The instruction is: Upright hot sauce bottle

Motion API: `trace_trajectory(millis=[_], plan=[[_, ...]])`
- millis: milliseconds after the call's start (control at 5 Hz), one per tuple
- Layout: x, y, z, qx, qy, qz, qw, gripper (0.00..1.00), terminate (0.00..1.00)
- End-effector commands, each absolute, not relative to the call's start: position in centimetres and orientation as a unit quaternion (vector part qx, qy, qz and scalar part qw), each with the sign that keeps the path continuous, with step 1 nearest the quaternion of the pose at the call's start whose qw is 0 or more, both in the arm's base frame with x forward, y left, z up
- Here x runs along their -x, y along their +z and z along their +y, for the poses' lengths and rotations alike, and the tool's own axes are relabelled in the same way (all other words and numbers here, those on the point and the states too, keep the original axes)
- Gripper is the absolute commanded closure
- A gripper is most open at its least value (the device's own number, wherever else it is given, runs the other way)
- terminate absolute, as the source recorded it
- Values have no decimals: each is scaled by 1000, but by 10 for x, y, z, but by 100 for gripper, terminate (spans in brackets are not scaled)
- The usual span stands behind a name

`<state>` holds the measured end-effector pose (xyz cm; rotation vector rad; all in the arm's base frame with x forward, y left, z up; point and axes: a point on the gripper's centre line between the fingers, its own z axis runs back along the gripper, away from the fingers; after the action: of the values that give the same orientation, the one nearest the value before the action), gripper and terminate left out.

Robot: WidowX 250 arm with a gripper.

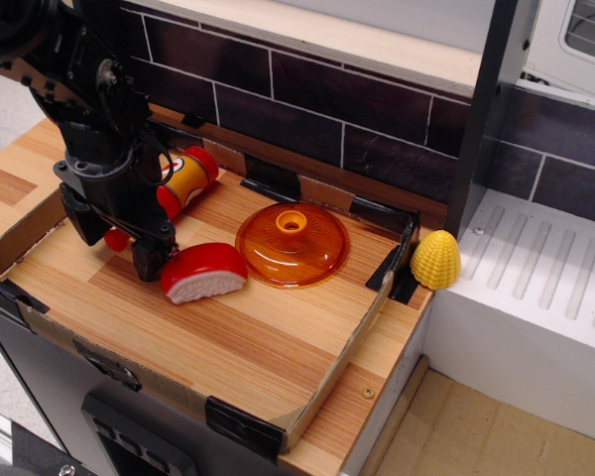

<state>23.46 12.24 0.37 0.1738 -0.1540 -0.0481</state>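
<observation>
The hot sauce bottle lies on its side at the back left of the wooden tray. Its base points to the back right and its red cap to the front left. My black gripper has come down over the neck end of the bottle. Its two fingers stand apart, one on each side of the cap and neck, with the cap showing between them. The jaws look open around the neck, not closed on it. The arm hides the bottle's shoulder.
A red-topped, white-bottomed dome toy lies right beside my gripper. An orange translucent lid sits mid-tray. A yellow corn toy stands past the tray's right corner. A white drainboard is to the right and a dark tile wall behind.
</observation>
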Motion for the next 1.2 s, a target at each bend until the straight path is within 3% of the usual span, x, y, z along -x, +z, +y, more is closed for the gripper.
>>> trace_trajectory(millis=[0, 400, 600, 1000], plan=[[-239, 0, 125, -86, -27, -78, 993, 100, 0], [-244, 18, 122, -81, -38, -150, 985, 100, 0], [-246, 24, 125, -79, -31, -151, 985, 100, 0], [-218, 65, 121, -23, 7, 36, 999, 100, 0]])
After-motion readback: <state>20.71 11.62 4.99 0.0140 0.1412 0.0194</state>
